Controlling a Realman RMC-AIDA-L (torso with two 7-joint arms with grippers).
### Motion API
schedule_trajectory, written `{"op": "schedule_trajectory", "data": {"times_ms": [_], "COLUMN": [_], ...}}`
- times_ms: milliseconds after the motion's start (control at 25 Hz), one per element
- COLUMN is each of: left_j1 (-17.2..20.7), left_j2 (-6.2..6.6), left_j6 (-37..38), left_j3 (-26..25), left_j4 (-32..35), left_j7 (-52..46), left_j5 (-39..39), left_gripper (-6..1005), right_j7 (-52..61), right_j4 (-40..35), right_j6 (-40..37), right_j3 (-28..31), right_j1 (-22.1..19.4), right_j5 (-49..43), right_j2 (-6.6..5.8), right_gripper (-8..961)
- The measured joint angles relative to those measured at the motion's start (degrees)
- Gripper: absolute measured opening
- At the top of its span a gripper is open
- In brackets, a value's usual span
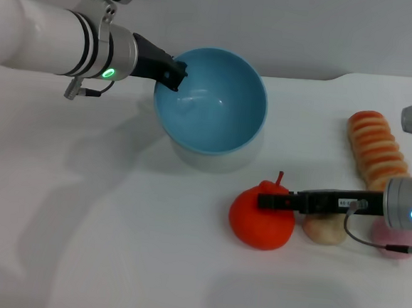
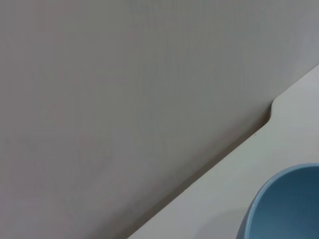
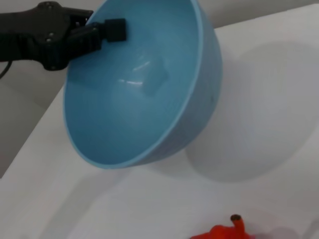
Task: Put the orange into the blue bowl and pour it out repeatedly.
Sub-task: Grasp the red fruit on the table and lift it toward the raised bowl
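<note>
The blue bowl (image 1: pixel 217 105) hangs above the table at the back, tilted so its mouth faces the front right, and it holds nothing. My left gripper (image 1: pixel 175 75) is shut on its rim on the left side. The right wrist view shows the same grip (image 3: pixel 107 31) on the bowl (image 3: pixel 134 99), and a slice of the bowl (image 2: pixel 289 209) shows in the left wrist view. The orange (image 1: pixel 258 222) rests on the table in front of the bowl, stem pointing back. My right gripper (image 1: pixel 270 200) reaches in from the right and lies across the orange's top (image 3: pixel 219 233).
A ridged orange-cream bread loaf (image 1: pixel 376 149) lies at the right. A beige ball (image 1: pixel 323 229) sits just right of the orange, under my right arm. A pink object (image 1: pixel 392 240) peeks out beneath the right wrist. White table (image 1: pixel 99 245) extends to the left and front.
</note>
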Motion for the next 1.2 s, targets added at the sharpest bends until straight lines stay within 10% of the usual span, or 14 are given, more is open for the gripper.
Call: {"op": "schedule_trajectory", "data": {"times_ms": [240,560,800,1200], "left_j1": [0.2,0.3,0.3,0.0], "left_j2": [-0.04,-0.05,-0.05,0.06], "left_j6": [-0.2,-0.2,-0.2,0.1], "left_j3": [0.1,0.6,0.6,1.5], "left_j4": [-0.2,-0.8,-0.8,-1.8], "left_j7": [-0.1,-0.1,-0.1,0.2], "left_j5": [0.0,-0.3,-0.3,0.0], "left_gripper": [-1,-1,-2,-1], "right_j7": [-1.2,-4.5,-9.0,-8.8], "right_j4": [-0.7,-1.1,-2.8,-27.7], "right_j6": [-0.4,-1.3,-6.0,-22.8], "right_j3": [-0.8,-0.7,-0.3,0.4], "right_j1": [-0.9,-1.2,-2.2,-8.5], "right_j5": [0.7,2.4,8.1,20.4], "right_j2": [-0.1,-0.06,-0.19,-0.38], "right_gripper": [729,281,207,105]}}
